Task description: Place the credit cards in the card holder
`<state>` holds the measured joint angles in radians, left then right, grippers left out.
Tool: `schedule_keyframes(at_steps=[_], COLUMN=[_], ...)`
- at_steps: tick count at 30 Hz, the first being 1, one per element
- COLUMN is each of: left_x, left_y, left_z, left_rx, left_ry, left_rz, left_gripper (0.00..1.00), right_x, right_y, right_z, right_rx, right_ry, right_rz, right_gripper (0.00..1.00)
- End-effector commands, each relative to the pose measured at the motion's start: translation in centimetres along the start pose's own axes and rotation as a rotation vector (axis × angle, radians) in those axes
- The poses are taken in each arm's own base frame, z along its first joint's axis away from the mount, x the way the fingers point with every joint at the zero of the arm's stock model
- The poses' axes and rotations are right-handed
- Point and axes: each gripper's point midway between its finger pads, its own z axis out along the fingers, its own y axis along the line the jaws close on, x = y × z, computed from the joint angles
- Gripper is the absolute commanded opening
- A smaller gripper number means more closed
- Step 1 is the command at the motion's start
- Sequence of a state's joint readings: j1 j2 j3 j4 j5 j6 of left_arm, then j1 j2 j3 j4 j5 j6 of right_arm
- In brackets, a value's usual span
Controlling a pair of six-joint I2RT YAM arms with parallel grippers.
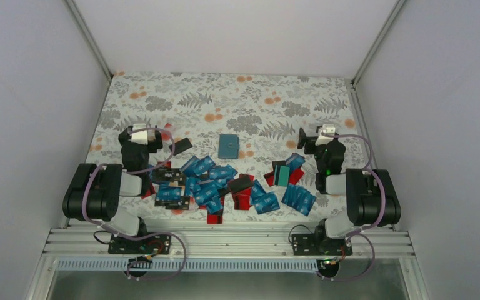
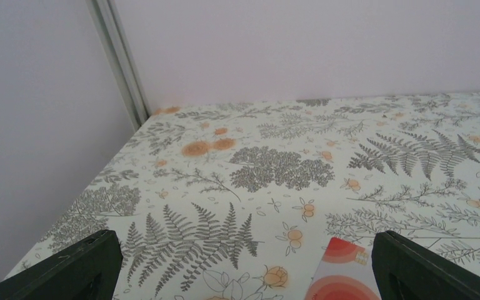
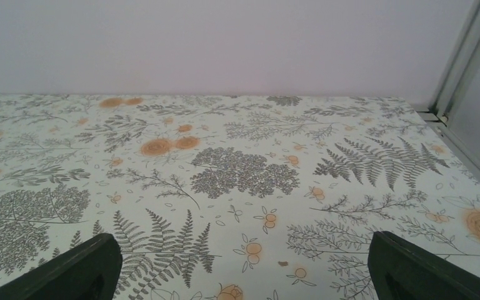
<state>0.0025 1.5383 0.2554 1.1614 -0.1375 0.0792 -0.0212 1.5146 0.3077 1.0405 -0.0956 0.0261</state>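
The teal-blue card holder (image 1: 228, 145) lies shut on the floral cloth at mid-table. Many credit cards (image 1: 215, 184), mostly blue with some red and black, lie scattered in front of it. A smaller group with a teal-green card (image 1: 282, 175) lies to the right. My left gripper (image 1: 140, 134) is open and empty, left of the pile and low over the cloth. In the left wrist view (image 2: 244, 269) a red card (image 2: 344, 275) lies beside its right finger. My right gripper (image 1: 315, 139) is open and empty, right of the holder; the right wrist view (image 3: 244, 269) shows only cloth.
White enclosure walls stand on the left (image 1: 37, 94), back and right, with metal corner posts (image 2: 122, 62). A black card (image 1: 181, 147) lies alone beside the left gripper. An aluminium rail (image 1: 225, 240) runs along the near edge.
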Motion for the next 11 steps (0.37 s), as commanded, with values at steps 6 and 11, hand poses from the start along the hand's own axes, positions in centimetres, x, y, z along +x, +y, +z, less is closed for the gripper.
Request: schedule_keyframes(at_steps=[6,11], left_x=[-1.15,-1.11], left_y=[-0.41,-0.42], left_z=[-0.24,-0.23], left_rx=[0.023,0.024], left_ry=[-0.058,-0.057], left_rz=[-0.002,-0.002], left_gripper=[1.00,1.00], right_x=[-1.66,-1.65], right_y=[0.83,0.74], right_z=[0.33,0.28], right_rx=[-0.058,-0.055], right_ry=[-0.059,-0.057], right_rz=[-0.043,-0.040], right_gripper=[1.00,1.00])
